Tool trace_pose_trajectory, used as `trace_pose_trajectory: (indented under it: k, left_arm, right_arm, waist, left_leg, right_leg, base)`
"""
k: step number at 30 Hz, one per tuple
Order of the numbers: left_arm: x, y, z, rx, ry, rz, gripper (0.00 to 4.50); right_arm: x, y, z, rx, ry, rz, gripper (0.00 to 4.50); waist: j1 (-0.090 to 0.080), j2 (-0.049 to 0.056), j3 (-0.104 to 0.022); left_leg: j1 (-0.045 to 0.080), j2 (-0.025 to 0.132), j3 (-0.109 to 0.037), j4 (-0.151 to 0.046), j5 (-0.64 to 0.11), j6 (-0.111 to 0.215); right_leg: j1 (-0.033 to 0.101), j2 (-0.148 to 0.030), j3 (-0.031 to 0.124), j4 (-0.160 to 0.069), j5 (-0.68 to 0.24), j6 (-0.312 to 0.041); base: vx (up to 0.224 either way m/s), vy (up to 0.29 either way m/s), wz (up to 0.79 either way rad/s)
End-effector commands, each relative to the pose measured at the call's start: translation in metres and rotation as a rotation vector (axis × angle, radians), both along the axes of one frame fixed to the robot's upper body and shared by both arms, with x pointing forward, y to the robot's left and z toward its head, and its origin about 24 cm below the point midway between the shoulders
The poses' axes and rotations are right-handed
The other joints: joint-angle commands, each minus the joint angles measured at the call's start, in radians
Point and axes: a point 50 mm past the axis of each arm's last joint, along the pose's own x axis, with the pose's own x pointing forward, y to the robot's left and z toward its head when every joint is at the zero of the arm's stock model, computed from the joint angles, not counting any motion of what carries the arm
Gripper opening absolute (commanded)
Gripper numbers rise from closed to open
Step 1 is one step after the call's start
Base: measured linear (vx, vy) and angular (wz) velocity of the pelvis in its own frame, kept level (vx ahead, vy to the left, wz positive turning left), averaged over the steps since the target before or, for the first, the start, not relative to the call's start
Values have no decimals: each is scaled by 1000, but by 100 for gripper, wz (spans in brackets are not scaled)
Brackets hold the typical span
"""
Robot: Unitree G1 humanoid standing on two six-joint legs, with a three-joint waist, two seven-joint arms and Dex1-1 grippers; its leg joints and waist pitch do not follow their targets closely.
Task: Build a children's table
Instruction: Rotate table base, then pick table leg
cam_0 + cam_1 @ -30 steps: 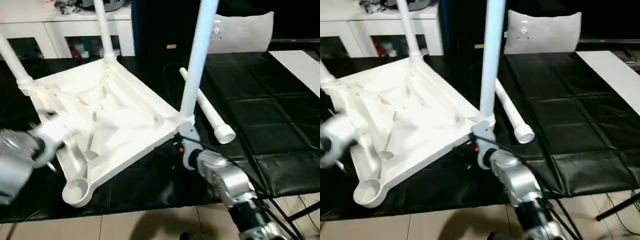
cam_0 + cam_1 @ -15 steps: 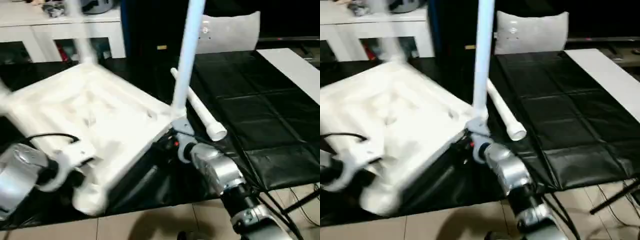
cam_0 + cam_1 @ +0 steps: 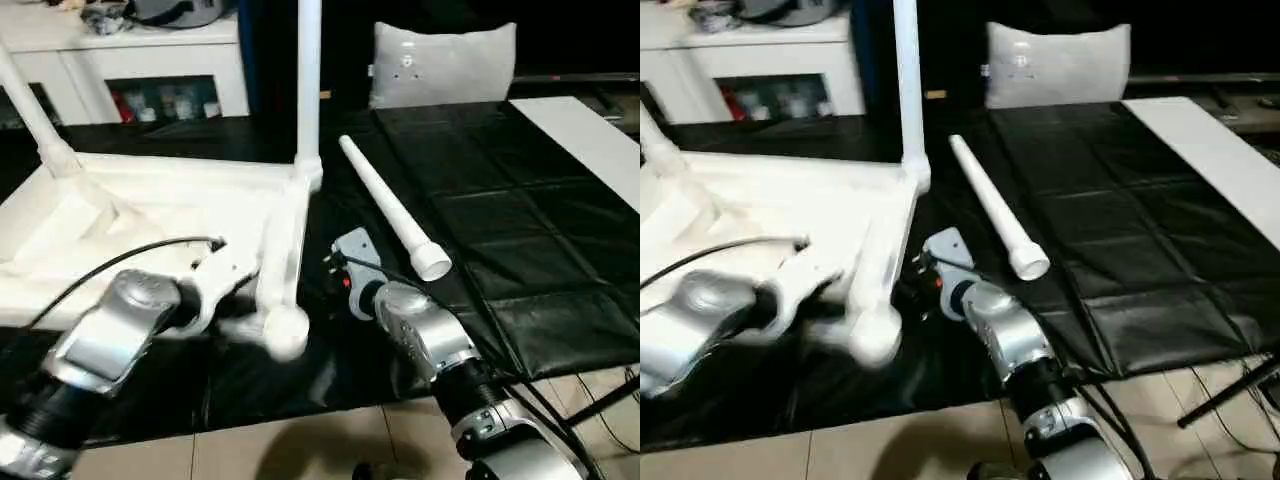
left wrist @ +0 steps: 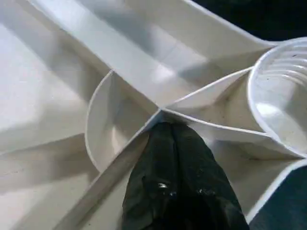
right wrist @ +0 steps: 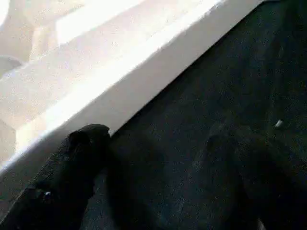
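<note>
The children's table top (image 3: 130, 215) lies upside down on the black mat, white, ribs up. Three legs stand in its sockets: one at the far right corner (image 3: 308, 90), one at the far left (image 3: 35, 110), one at the near left, out of view. A loose leg (image 3: 395, 205) lies on the mat to the right. The near right corner socket (image 3: 285, 330) is empty. My left gripper (image 3: 225, 275) is shut, its fingertips (image 4: 175, 148) set on a rib beside that socket (image 4: 283, 105); whether the rib is pinched I cannot tell. My right gripper (image 3: 335, 270) is open just right of the top's edge (image 5: 120, 81), one finger (image 5: 72, 163) close to it.
A grey-white cushion (image 3: 443, 62) stands at the back of the mat (image 3: 520, 220). A white cabinet (image 3: 130, 60) is behind at the left. A white board (image 3: 590, 130) lies at the far right. Tiled floor (image 3: 300, 450) begins at the mat's near edge.
The table top has swung round and now lies flat, its empty socket nearer the middle. My left gripper went right with it. The standing leg's corner has moved away from my right gripper.
</note>
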Motion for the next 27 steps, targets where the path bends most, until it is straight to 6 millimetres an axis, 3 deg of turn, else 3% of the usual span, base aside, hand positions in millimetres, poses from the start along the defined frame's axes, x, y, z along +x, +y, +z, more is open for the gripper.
trace_pose_trajectory:
  k: [1, 2, 7, 10, 16, 20, 21, 22, 27]
  left_arm:
    - [6, 2, 4, 10, -41, 23, 2]
    - [8, -2, 4, -21, -59, 25, 2]
    - [8, -16, 17, -166, -89, -21, 2]
    - [3, -19, 24, -217, -87, -52, 42]
    - [-12, -20, 31, -235, -59, -95, 53]
    - [-14, -19, 34, -234, -61, -96, 53]
    - [-16, -19, 35, -232, -59, -98, 53]
    - [-16, -19, 35, -232, -59, -98, 53]
    - [-20, -22, 36, -244, -42, -116, 53]
  right_arm:
    - [10, -6, 18, 8, -68, -38, 450]
    - [21, -16, 32, -5, -103, -111, 450]
    - [45, -47, 61, -116, -127, -273, 450]
    - [58, -63, 72, -203, -97, -323, 450]
    - [69, -86, 70, -232, 72, -360, 450]
    - [69, -97, 63, -268, 109, -407, 450]
    - [68, -103, 58, -280, 142, -426, 450]
    - [68, -103, 58, -280, 142, -426, 450]
    - [65, -106, 50, -273, 211, -395, 450]
  waist:
    - [8, 10, -79]
    - [10, 12, -77]
    - [27, 9, -78]
    - [38, 7, -79]
    - [40, -3, -81]
    - [40, -17, -80]
    - [41, -22, -85]
    - [42, -19, -85]
    - [36, -23, -75]
  left_leg:
    - [-8, 1, 11, -72, -217, 18]
    - [-8, 0, 13, -72, -207, 19]
    - [-3, -2, 17, -69, -200, 9]
    - [-2, -1, 17, -68, -204, 1]
    - [-10, -2, 19, -63, -183, 16]
    - [-19, -7, 24, -55, -159, 22]
    - [-24, -6, 23, -52, -135, 22]
    - [-24, -7, 23, -52, -132, 22]
    - [-23, -6, 22, -49, -208, 14]
  right_leg:
    - [63, -35, 40, -55, -354, -189]
    - [64, -33, 40, -55, -339, -195]
    - [63, -32, 41, -51, -348, -189]
    - [61, -32, 40, -45, -337, -197]
    - [66, -35, 40, -37, -306, -218]
    - [64, -35, 41, -39, -341, -200]
    - [67, -36, 41, -31, -330, -198]
    - [64, -34, 41, -30, -325, -198]
    - [54, -31, 35, -39, -424, -169]
  base:
    - [0, 0, 0]
    - [0, 0, 0]
    - [0, 0, 0]
    - [0, 0, 0]
    - [0, 0, 0]
    - [0, 0, 0]
    - [0, 0, 0]
    - [0, 0, 0]
    - [0, 0, 0]
